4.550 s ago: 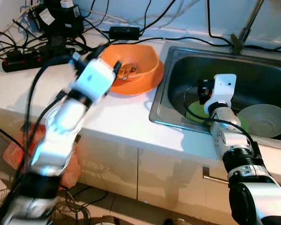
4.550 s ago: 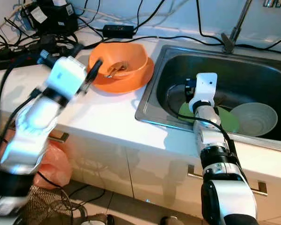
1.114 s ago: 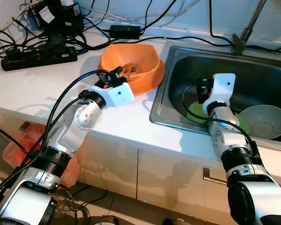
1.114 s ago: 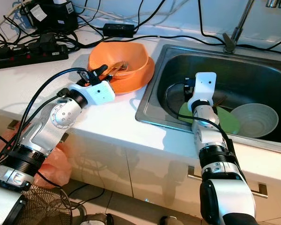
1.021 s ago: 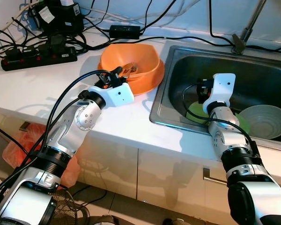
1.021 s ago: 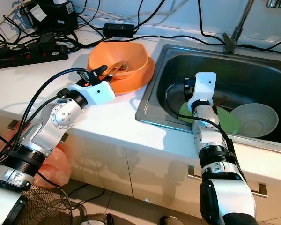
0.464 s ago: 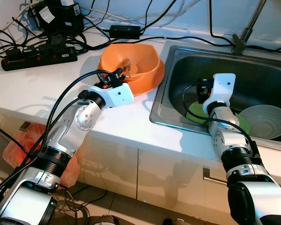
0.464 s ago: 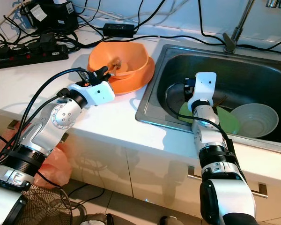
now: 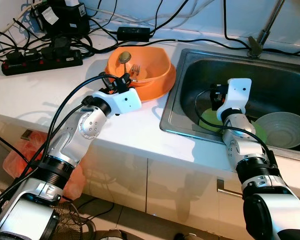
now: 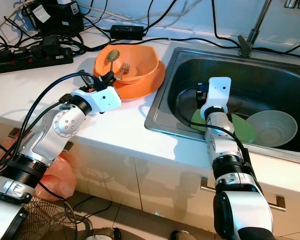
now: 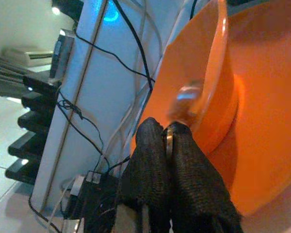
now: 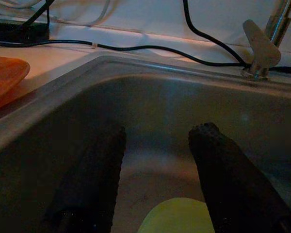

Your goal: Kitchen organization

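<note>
An orange bowl (image 9: pixel 152 75) sits on the white counter beside the sink, with a fork (image 9: pixel 135 68) lying inside it. My left gripper (image 9: pixel 121 80) is at the bowl's near left rim, shut on the handle of a metal spoon (image 9: pixel 124 57). The spoon's head is raised over the bowl's back left. In the left wrist view the fingers (image 11: pixel 150 145) pinch the thin handle, and the spoon head (image 11: pixel 184 94) shows against the orange wall. My right gripper (image 12: pixel 160 133) hangs open inside the steel sink (image 9: pixel 285 80), just above a green plate (image 9: pixel 210 120).
A pale bowl (image 9: pixel 282 127) rests in the sink to the right of the green plate. A faucet (image 9: pixel 255 45) stands behind the sink. Power strips and tangled black cables (image 9: pixel 40 52) crowd the back left of the counter. A cabinet handle (image 9: pixel 225 187) shows below.
The spoon has come up out of the orange bowl, its head now raised over the back left. My left gripper has shifted slightly left. The right arm has not moved.
</note>
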Robot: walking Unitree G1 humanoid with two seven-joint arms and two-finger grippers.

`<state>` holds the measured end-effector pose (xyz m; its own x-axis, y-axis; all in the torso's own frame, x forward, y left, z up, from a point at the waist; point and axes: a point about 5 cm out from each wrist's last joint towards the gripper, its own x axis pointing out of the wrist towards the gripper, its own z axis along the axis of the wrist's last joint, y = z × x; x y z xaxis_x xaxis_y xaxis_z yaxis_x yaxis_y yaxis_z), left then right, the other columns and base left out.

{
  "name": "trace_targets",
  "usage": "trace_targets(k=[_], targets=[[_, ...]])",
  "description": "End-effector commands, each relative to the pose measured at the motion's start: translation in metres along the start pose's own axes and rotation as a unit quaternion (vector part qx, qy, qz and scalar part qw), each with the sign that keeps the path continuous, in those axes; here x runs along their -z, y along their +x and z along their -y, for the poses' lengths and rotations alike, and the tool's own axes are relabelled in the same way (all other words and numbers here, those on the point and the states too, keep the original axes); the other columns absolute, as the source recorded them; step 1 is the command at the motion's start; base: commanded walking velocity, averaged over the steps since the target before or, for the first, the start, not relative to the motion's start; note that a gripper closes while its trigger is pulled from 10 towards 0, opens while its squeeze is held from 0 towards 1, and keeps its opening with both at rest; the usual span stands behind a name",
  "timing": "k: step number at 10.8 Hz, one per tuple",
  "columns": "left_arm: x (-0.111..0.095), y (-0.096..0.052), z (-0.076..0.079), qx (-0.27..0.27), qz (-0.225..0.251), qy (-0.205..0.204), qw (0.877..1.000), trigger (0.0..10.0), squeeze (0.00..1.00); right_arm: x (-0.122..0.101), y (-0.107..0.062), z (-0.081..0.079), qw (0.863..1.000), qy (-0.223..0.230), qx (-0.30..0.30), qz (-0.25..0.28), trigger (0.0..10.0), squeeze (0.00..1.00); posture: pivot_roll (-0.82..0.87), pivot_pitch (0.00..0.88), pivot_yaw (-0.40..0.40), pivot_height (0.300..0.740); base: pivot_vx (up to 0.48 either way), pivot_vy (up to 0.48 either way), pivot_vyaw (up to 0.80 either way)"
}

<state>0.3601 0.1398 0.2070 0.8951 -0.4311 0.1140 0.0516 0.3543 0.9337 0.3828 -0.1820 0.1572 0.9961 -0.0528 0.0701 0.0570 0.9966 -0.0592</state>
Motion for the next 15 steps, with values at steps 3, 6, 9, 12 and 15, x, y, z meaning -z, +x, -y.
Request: trace_targets(k=[3, 6, 9, 12, 15], targets=[[-0.013, 0.001, -0.013, -0.010, 0.025, 0.018, 0.999, 0.0, 0.00, 0.004, 0.000, 0.000, 1.000, 0.010, 0.005, -0.012, 10.0, 0.00, 0.10, 0.057, 0.011, 0.740, 0.000, 0.000, 0.00], [-0.021, -0.003, -0.025, -0.023, 0.049, 0.027, 0.998, 10.0, 0.00, 0.005, 0.000, 0.000, 1.000, 0.010, 0.004, -0.013, 10.0, 0.00, 0.11, 0.057, 0.006, 0.740, 0.000, 0.000, 0.00], [-0.062, 0.005, -0.052, -0.100, 0.138, -0.008, 0.985, 10.0, 0.00, 0.005, 0.000, -0.001, 1.000, 0.009, 0.004, -0.010, 10.0, 0.00, 0.11, 0.053, 0.005, 0.740, 0.000, 0.000, 0.00], [-0.116, 0.012, -0.042, -0.070, 0.239, -0.226, 0.942, 10.0, 0.00, 0.000, 0.001, 0.002, 1.000, -0.002, 0.013, 0.006, 10.0, 0.00, 0.10, 0.052, 0.005, 0.740, 0.000, 0.000, 0.00], [-0.127, 0.015, -0.033, -0.026, 0.246, -0.406, 0.880, 10.0, 0.00, -0.010, 0.001, 0.008, 0.998, -0.034, 0.029, 0.039, 10.0, 0.00, 0.10, 0.056, 0.006, 0.740, 0.000, 0.000, 0.00]])
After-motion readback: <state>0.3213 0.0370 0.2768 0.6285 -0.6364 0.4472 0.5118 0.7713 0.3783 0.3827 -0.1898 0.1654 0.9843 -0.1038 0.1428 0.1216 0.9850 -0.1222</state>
